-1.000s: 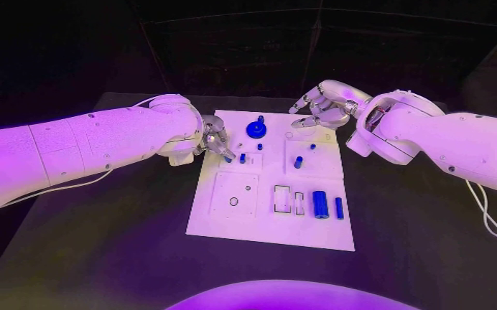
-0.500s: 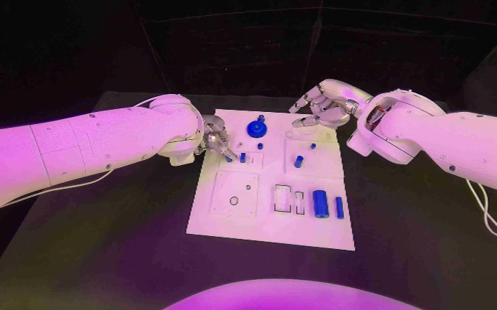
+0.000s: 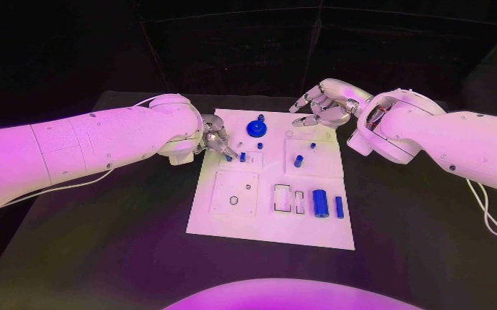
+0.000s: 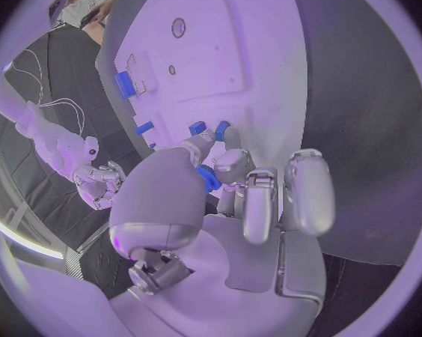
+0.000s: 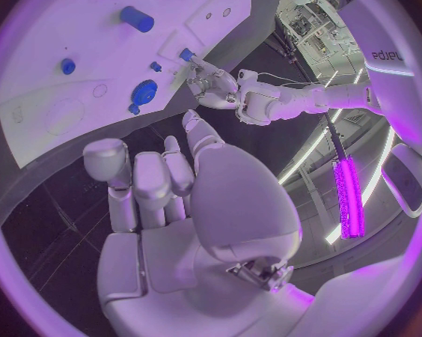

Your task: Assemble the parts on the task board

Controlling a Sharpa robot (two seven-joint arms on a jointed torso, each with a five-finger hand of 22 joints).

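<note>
Several blue parts (image 3: 320,204) lie loose on the white board (image 3: 233,224) from my head camera, so I'd say lots left. Black worktop (image 3: 124,238), dark room.

Left wrist: left hand (image 4: 232,195) fingers pinching a small blue part (image 4: 207,178) over the board.

Right wrist: right hand (image 5: 164,195) fingers loosely curled, holding nothing, off the board's far edge.

Task board (image 3: 271,209) smooth matt white plastic-looking plate; blue parts (image 3: 320,204) glossy plastic in look; both hands, left hand (image 3: 215,140) and right hand (image 3: 323,107), silvery metallic sheen; table (image 3: 114,238) matt black.
</note>
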